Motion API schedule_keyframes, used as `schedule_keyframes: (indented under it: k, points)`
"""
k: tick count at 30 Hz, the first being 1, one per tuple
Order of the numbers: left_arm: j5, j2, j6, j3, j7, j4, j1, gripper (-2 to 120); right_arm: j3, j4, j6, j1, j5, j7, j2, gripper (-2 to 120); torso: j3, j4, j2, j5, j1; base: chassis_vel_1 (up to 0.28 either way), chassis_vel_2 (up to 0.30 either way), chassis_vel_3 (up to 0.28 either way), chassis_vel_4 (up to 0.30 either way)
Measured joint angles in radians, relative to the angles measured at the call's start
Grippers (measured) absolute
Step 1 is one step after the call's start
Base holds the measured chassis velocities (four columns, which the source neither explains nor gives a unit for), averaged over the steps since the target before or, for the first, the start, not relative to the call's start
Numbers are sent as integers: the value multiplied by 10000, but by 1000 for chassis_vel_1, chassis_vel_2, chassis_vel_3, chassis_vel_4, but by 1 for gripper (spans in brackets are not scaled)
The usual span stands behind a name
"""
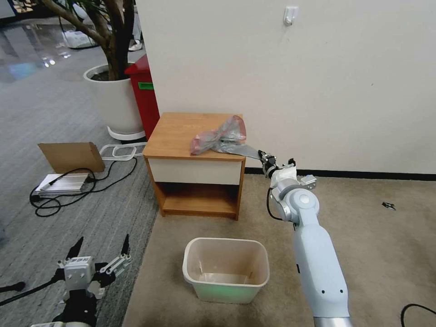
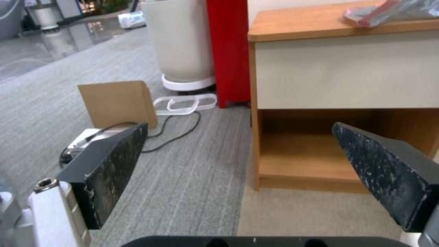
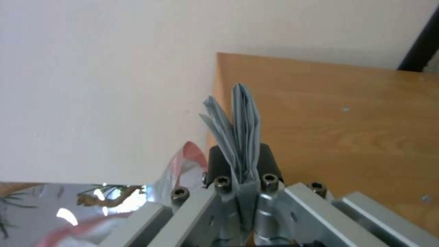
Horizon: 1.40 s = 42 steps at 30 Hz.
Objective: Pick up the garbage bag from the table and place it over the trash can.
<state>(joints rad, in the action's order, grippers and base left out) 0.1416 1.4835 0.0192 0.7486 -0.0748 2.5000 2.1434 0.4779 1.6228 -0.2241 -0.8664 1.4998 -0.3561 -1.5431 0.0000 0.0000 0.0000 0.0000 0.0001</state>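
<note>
Half the job at most is done: the garbage bag, mostly on the table, is pinched by the closed right pincer, the trash can left uncovered, the left pincer parked wide open

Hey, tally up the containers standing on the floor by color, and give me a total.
Cream-beige: 1, the trash can in front of the table
Red: 1, the red bin beside the table
White: 1, the round plant pot
Total: 3
</note>
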Motion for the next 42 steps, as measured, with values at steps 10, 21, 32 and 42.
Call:
schedule_keyframes:
  k: [10,21,32,42]
  points:
    - [-22,-53,11,-140,-4,0,-122,100,-596,2038,244,-811,535,-1019,689,0,0,0,0,0,0,0,0,0,0]
    - [24,-258,10,-315,-20,0,-494,100,-3126,6524,406,-4600,-186,-2608,2120,0,-2,0,1,0,-1,0,0,0,0]
    - [170,-366,8,-337,-27,0,-741,100,-3320,7100,-410,-6569,-1575,-2802,2857,0,-1,0,1,0,-2,0,0,0,0]
    - [260,-493,-1,-342,-42,0,-902,100,-3252,7057,-628,-7238,-2886,-3007,2794,19,-1,0,0,0,-1,0,0,0,0]
